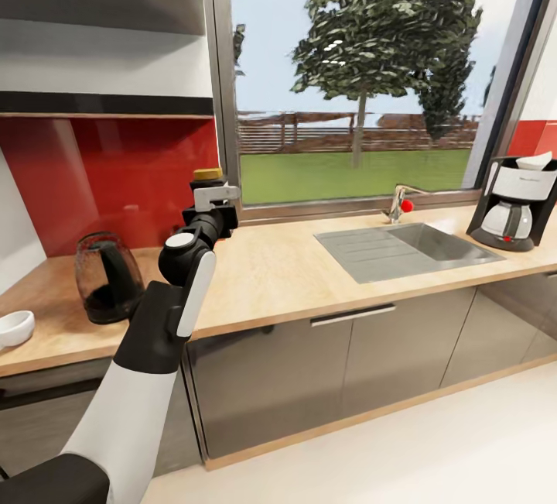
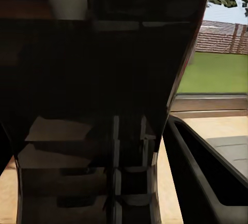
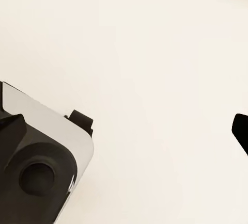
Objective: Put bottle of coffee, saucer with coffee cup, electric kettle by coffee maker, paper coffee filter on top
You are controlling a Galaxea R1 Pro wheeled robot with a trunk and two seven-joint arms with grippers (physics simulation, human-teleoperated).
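Note:
My left gripper (image 1: 212,196) is raised over the counter near the window's left post, shut on the bottle of coffee (image 1: 207,175), whose gold cap sticks up above the fingers. In the left wrist view the dark bottle (image 2: 103,79) sits against the camera, with one black finger (image 2: 206,175) beside it. The dark electric kettle (image 1: 108,276) stands on the counter at the left. A white cup (image 1: 14,327) sits at the far left edge. The coffee maker (image 1: 514,206) stands at the far right with a white paper filter (image 1: 535,161) on top. The right wrist view shows a dark tip (image 3: 239,129) of the right gripper over pale floor, and a large black-and-white part at the lower left.
A steel sink (image 1: 418,245) with a faucet (image 1: 398,204) is set into the wooden countertop (image 1: 271,272) between the bottle and the coffee maker. Dark shelves (image 1: 100,105) hang above the red backsplash at the left. Grey cabinets run below the counter.

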